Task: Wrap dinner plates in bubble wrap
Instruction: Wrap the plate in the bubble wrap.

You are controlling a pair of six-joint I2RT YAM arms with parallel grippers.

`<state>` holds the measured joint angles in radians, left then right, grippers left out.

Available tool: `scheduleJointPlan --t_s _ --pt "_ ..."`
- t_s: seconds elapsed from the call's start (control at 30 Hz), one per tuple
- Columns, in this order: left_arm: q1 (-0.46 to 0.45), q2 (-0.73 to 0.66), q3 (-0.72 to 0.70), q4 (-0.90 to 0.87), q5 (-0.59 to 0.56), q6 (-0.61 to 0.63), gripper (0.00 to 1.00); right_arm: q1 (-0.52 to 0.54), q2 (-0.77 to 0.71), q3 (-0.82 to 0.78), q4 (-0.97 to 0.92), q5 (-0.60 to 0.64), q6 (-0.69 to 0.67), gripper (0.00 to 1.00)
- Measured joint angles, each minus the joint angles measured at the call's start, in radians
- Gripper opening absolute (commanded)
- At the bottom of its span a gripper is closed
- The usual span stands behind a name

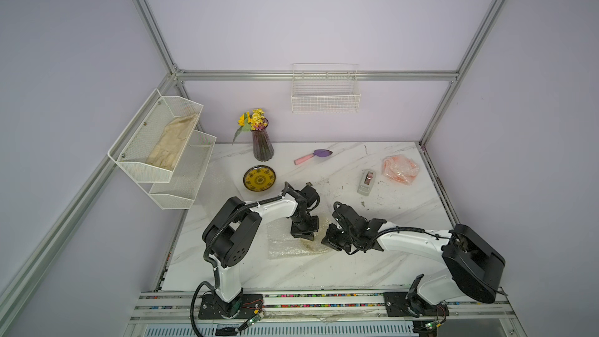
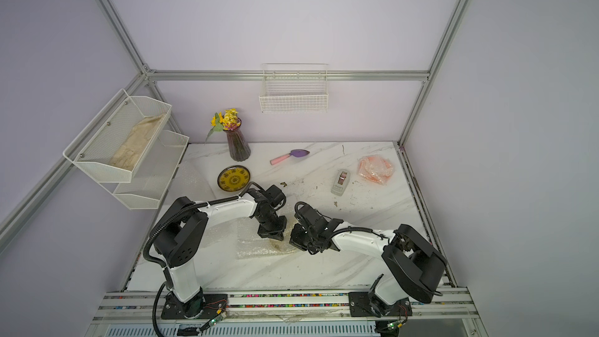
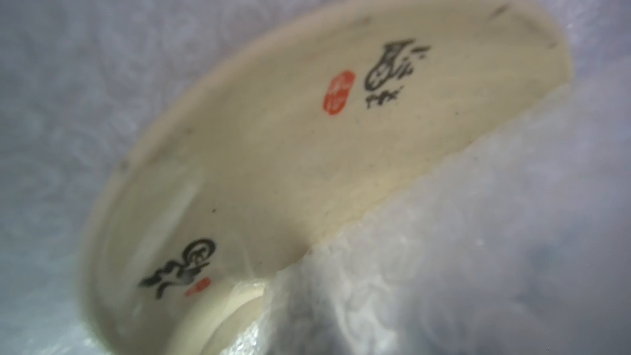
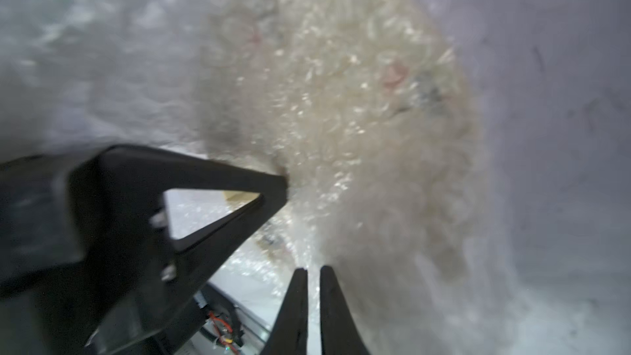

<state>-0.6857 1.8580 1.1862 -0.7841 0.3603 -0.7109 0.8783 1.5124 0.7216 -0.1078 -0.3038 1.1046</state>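
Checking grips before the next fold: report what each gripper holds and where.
Left gripper: shut, seemingly pinching the wrap at its fold over the plate. Right gripper: nearly closed at the wrap; a hold cannot be told.

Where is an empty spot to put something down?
The marble table is bare along the front, between the bubble wrap and the rail, and at the back between the trowel and the tape dispenser. The middle is crowded: the left arm and right arm meet over it.
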Motion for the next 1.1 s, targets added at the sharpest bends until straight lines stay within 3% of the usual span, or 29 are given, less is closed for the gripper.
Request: scheduleJointPlan --t_s 0.13,0.27,0.43,0.63,0.77,1.1 --pt "0.000 -0.026 0.001 -0.029 -0.020 0.018 0.19 -0.007 0.048 0.000 0.029 -0.010 -0.002 0.05" --pt "-0.005 -0.098 0.001 -0.057 -0.013 0.014 0.22 -0.007 0.044 -0.015 0.053 -0.009 0.012 0.03" --pt "-0.048 -0.160 0.003 -0.046 0.053 -0.008 0.22 -0.007 0.037 -0.034 0.081 -0.007 0.037 0.01" --pt "-0.092 -0.089 -0.005 0.000 0.117 -0.032 0.18 -0.007 0.034 -0.042 0.095 -0.005 0.055 0.00" --pt "-0.085 -0.027 -0.047 0.011 0.092 -0.033 0.16 -0.007 0.012 -0.057 0.092 0.001 0.063 0.00" --pt "-0.047 -0.027 -0.056 0.001 0.066 0.021 0.15 0.029 -0.060 -0.105 0.087 -0.020 0.089 0.00"
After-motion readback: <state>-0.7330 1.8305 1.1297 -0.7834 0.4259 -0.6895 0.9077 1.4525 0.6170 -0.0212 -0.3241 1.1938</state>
